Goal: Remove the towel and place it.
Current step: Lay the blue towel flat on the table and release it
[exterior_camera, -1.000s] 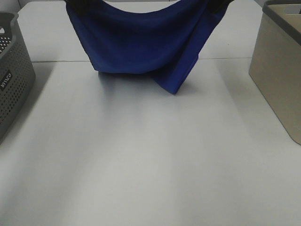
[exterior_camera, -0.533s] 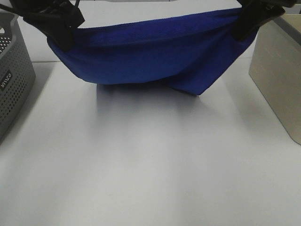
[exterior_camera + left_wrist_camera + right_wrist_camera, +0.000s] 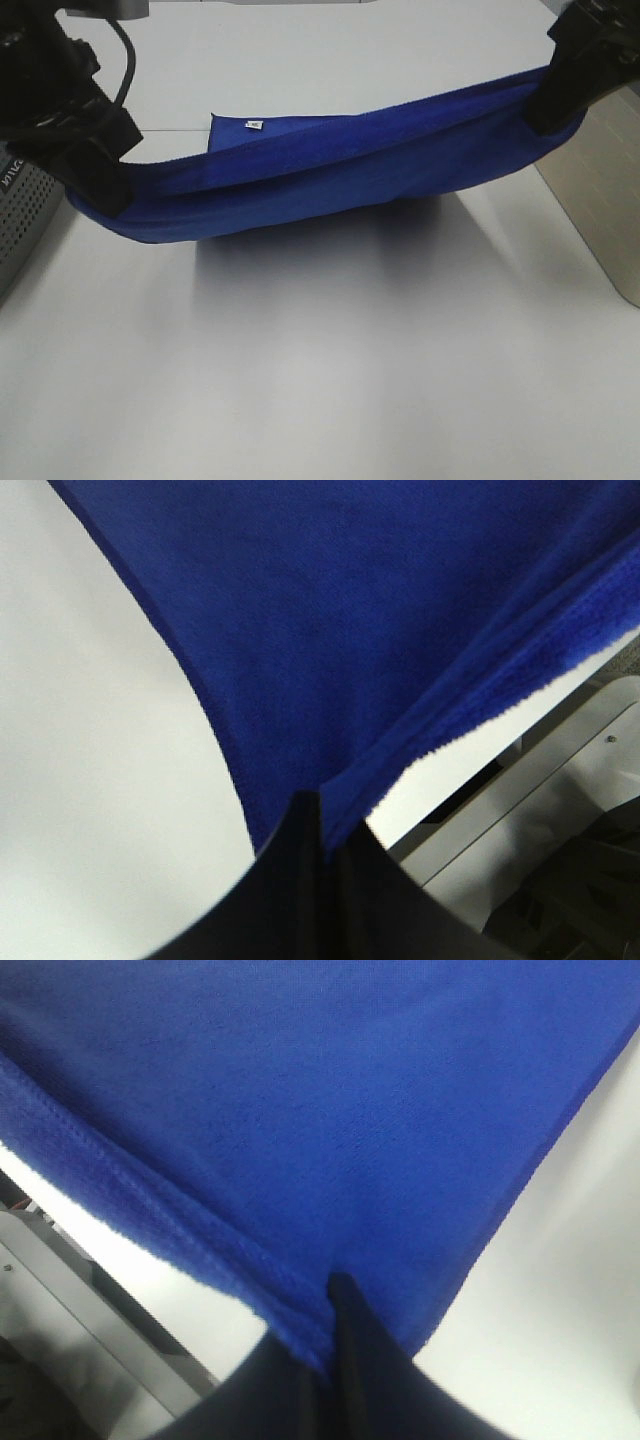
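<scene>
**Item: royal-blue towel, slung between two grippers, placement pending**

**Location.** The towel (image 3: 330,180) spans the upper half of the high view. It runs from the left gripper (image 3: 95,170) at the left edge up to the right gripper (image 3: 555,105) at the upper right. It sags in the middle over the white table (image 3: 320,380). A corner bearing the small white tag (image 3: 253,125) shows behind the near edge at upper centre. Whether the sagging belly touches the table cannot be told.

**Tools.** Both grippers are closed on the cloth. Each wrist view shows dark fingers pinched together over a hemmed edge: left (image 3: 318,820), right (image 3: 335,1305).

**Surroundings.** A grey perforated basket (image 3: 20,215) stands at the left edge, close to the left gripper. A beige bin (image 3: 600,200) stands at the right edge, just below the right gripper.

**Handling notes (judgement).**
- The right end hangs higher than the left, so levelling the two ends first would let the cloth settle evenly.
- Lowering both arms together, with mild tension between them, should lay the belly down first and the ends after.
- The near edge is doubled over lengthwise, and a slight draw toward the camera as it lands may flatten that fold.
- Neither grip should let go until its end rests on the table.
- The arms should stay clear of the basket and the bin.
</scene>
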Robot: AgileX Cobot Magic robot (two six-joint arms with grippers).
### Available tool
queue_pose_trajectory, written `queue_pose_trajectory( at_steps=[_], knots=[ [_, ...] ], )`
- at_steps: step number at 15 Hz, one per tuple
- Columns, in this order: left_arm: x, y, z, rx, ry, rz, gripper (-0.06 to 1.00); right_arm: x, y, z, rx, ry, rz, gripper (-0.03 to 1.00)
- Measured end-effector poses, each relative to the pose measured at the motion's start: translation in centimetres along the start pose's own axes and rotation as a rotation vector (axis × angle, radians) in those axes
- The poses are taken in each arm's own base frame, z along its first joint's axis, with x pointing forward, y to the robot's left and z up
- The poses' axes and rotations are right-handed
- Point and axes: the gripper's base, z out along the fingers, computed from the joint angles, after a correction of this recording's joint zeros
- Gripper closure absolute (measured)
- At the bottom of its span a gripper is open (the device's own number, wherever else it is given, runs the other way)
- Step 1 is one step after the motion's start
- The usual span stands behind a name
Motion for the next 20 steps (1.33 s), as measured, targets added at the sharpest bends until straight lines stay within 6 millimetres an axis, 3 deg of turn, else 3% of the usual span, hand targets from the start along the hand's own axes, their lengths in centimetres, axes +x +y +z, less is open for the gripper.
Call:
queue_pose_trajectory(
  at_steps=[8, 10, 12, 13, 14, 20],
  knots=[
    [3.8, -0.4, 3.7, 0.090, 0.151, -0.063, 0.94, 4.7, 0.8, 5.3, -0.137, 0.192, 0.113, 0.95],
    [5.5, -1.8, 4.3, 0.107, 0.186, -0.034, 0.94, 6.4, 1.3, 6.6, -0.165, 0.254, 0.154, 0.95],
    [5.8, -2.1, 4.3, 0.109, 0.192, -0.030, 0.94, 6.8, 1.4, 6.7, -0.169, 0.260, 0.162, 0.95],
    [7.4, -3.3, 4.6, 0.121, 0.219, -0.039, 0.94, 8.5, 2.4, 6.6, -0.189, 0.266, 0.181, 0.95],
    [7.4, -3.3, 4.6, 0.121, 0.219, -0.039, 0.94, 8.5, 2.4, 6.6, -0.189, 0.266, 0.181, 0.95],
    [11.8, -6.9, 6.3, 0.181, 0.337, -0.032, 0.94, 13.7, 5.1, 7.5, -0.249, 0.309, 0.257, 0.95]
  ],
)
